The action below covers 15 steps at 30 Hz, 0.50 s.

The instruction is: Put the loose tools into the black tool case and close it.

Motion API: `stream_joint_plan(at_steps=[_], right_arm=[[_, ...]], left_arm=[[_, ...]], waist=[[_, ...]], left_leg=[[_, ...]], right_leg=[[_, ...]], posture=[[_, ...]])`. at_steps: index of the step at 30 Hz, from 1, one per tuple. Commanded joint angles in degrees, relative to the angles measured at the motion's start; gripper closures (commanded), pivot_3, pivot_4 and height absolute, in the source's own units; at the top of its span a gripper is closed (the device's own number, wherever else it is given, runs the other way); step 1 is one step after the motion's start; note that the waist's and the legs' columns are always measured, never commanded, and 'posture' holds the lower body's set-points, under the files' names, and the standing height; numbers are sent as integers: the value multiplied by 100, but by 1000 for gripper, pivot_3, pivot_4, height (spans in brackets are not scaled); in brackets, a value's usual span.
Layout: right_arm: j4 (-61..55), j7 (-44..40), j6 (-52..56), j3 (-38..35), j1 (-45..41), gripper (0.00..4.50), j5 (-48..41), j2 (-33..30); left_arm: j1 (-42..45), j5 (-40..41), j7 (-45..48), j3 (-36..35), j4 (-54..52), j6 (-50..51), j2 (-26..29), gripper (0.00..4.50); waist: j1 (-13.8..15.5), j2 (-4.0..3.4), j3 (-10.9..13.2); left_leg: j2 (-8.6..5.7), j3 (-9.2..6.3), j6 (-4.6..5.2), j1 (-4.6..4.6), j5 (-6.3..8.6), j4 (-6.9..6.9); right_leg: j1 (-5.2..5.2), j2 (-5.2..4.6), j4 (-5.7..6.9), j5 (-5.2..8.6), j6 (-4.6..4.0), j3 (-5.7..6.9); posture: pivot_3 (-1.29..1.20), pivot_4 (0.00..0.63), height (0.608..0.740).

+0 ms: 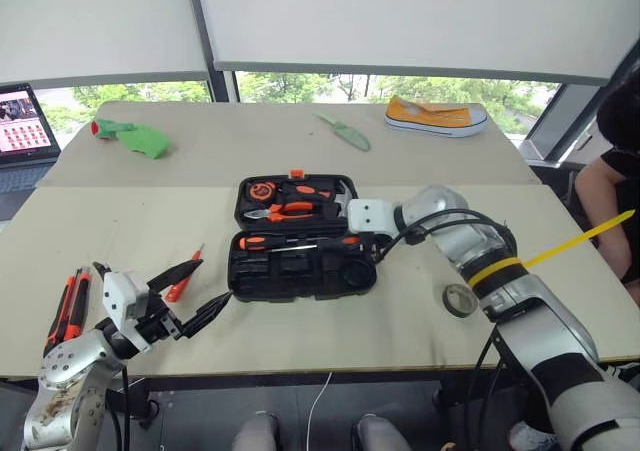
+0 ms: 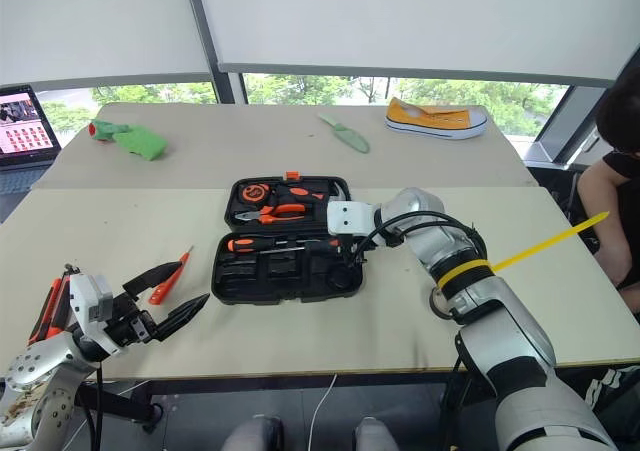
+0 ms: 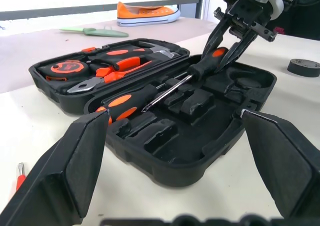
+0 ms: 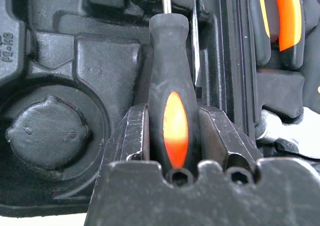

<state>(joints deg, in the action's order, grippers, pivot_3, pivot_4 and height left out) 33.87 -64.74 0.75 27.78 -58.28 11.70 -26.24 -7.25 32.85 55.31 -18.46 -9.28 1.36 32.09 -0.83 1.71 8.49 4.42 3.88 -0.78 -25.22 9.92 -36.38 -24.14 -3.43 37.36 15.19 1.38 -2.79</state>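
The black tool case lies open in the middle of the table. My right gripper is over its near half, at the right end, shut on the handle of an orange-and-black screwdriver whose shaft lies along a moulded slot. A second orange-and-black screwdriver rests in the case beside it. My left gripper stands open by the case's front left corner, holding nothing. A slim orange screwdriver lies just beyond it. More orange-and-black tools lie at the far left. The dark tape roll sits right of the case.
Orange pliers and a tape measure fill the case's far half. A green trowel, a yellow sneaker and a green bundle lie on the far table. A laptop stands far left. A person sits at the right.
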Motion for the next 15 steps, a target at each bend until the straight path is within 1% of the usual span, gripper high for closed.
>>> stream_joint_plan(at_steps=[1, 4, 6, 7, 8, 9, 10, 13, 15], right_arm=[[-110, 113, 110, -102, -130, 3461, 93, 121], [2, 149, -51, -109, -163, 3461, 124, 177], [59, 114, -359, -139, -177, 2453, 87, 138], [52, 30, -502, -174, -184, 2324, 36, 84], [51, -80, -745, -279, -215, 2068, -100, 24], [57, -158, -911, -356, -240, 1624, -192, -12], [17, -367, -908, -500, -298, 1330, -394, -75], [-30, -909, -756, -909, -440, 1330, -1022, -107], [12, -1019, -479, -1122, -497, 1330, -1303, 0]], left_arm=[[-7, -31, -72, -11, -202, -110, -46, 0], [19, -60, -97, 27, -187, -133, -73, 0], [51, -83, -116, 53, -171, -140, -94, 0], [60, -92, -120, 58, -169, -141, -103, 0], [64, -103, -122, 60, -167, -142, -109, 0], [65, -110, -122, 60, -167, -143, -113, 0], [58, -115, -121, 55, -162, -146, -113, 0], [31, -129, -118, 40, -139, -164, -113, 0], [25, -132, -120, 31, -123, -173, -115, 0]], waist=[[-19, 0, 0], [-16, 0, 0], [-16, 0, 0], [-16, 0, 0], [-16, 0, 0], [-16, 0, 0], [-11, 0, 0], [-6, 0, 1], [-7, 0, 1]], left_leg=[[0, 0, -1, 1, -1, -3], [1, 0, -2, 5, -2, -5], [1, 0, -3, 7, -3, -7], [0, 0, -4, 7, -4, -8], [1, 0, -4, 7, -4, -9], [0, 0, -4, 7, -4, -10], [0, 0, -4, 6, -4, -10], [0, 0, -4, 5, -4, -10], [1, 0, -4, 6, -4, -10]], right_leg=[[-3, 0, 9, 0, 0, 0], [-4, 2, 23, 1, -2, 0], [-5, 2, 28, 1, -2, 0], [-5, 2, 28, 1, -2, 0], [-4, 2, 29, 1, -2, 0], [-4, 2, 28, 1, -2, 0], [-4, 2, 27, 1, -2, 0], [-4, 2, 26, 1, -2, -1], [-3, 2, 27, 1, -2, -1]], posture=[[0, 150, 740], [0, 150, 740], [0, 150, 740], [0, 150, 740], [0, 150, 740], [0, 150, 740], [0, 150, 740], [0, 150, 740], [0, 150, 740]])
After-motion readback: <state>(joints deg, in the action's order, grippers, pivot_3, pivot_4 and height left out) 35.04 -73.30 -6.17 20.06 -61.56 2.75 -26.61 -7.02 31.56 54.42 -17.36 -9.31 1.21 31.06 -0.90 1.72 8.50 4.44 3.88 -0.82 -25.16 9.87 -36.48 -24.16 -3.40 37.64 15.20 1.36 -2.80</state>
